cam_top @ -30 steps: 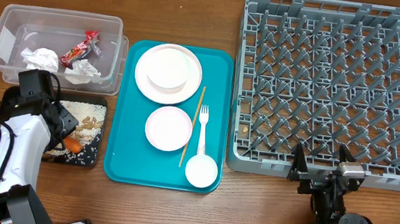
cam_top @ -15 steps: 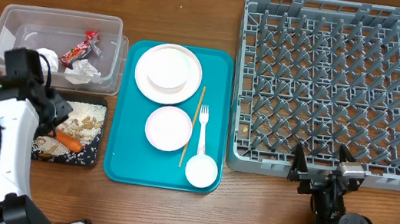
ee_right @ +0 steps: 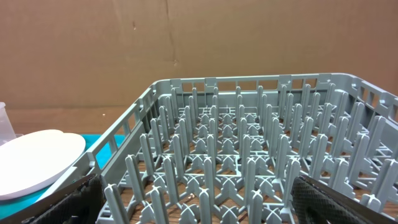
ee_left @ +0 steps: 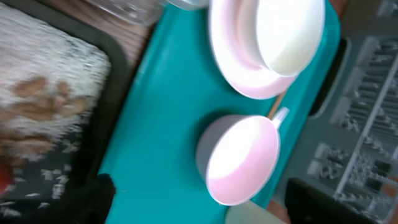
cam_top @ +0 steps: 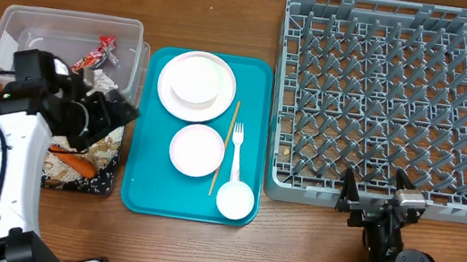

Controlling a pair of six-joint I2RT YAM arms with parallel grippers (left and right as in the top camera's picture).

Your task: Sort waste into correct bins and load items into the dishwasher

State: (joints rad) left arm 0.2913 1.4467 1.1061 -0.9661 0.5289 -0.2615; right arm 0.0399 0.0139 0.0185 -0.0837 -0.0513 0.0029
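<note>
My left gripper (cam_top: pixel 121 109) hangs open and empty over the seam between the black tray (cam_top: pixel 105 188) and the teal tray (cam_top: pixel 139 193). The left wrist view shows the white bowl (ee_left: pixel 242 158) and white plate (ee_left: pixel 267 43) ahead of my dark fingertips (ee_left: pixel 93 199). Rice (cam_top: pixel 64 178) and an orange carrot piece (cam_top: pixel 82 165) lie on the black tray. The clear tub (cam_top: pixel 12 25) holds a red wrapper (cam_top: pixel 94 58) and white napkins (cam_top: pixel 102 83). The fork (cam_top: pixel 237 148), chopstick (cam_top: pixel 225 146) and cup (cam_top: pixel 234 200) rest on the teal tray. My right gripper (ee_right: pixel 205 205) stands open at the grey dish rack's (cam_top: pixel 395 103) near edge.
The dish rack (ee_right: pixel 249 143) has nothing in it, and its upright pegs fill the right wrist view. Bare wooden table lies in front of the teal tray and around the right arm's base (cam_top: pixel 393 261).
The left gripper opened, rose and swung right toward the teal tray. The right arm has not moved.
</note>
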